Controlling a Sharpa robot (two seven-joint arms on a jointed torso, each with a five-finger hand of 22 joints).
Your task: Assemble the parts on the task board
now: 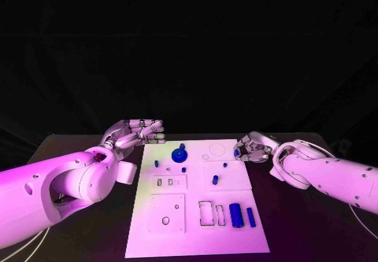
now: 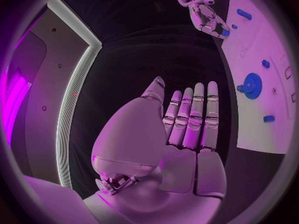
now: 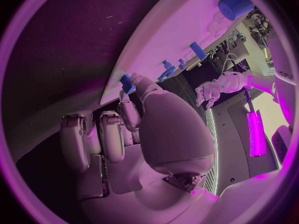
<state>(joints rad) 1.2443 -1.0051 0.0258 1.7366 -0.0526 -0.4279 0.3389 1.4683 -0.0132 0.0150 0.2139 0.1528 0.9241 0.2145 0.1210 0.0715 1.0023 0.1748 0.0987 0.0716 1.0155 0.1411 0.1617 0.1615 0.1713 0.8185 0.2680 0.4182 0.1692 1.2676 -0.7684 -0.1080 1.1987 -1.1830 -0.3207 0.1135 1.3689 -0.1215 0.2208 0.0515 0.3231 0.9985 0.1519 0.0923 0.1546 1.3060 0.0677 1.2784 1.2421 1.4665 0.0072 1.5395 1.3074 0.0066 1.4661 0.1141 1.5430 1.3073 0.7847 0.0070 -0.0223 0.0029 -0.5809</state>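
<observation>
— Right hand [image 1: 253,147]: what is held in it?

— A small blue part [image 3: 127,82] is pinched at the fingertips, at the right edge of the task board [image 1: 197,240]; the other fingers are curled in.

— And the left hand [image 1: 135,134]?

— Nothing is held by it; its fingers are kept straight and side by side, just off the board's far left corner.

— How much has been done?

— Not much, it seems; a blue gear [image 1: 179,155] is seen near the far end of the board, and small blue pegs [image 1: 214,178] are dotted about the middle; two blue bars [image 1: 236,214] are laid near the close end, beside empty cut-out slots [image 1: 205,213]; so a lot is judged to be left, and the pinched part is not yet placed.

— What is under it all?

— A black table [image 1: 299,229] is seen under the white board; the room behind is dark, and nothing can be made out there.
</observation>
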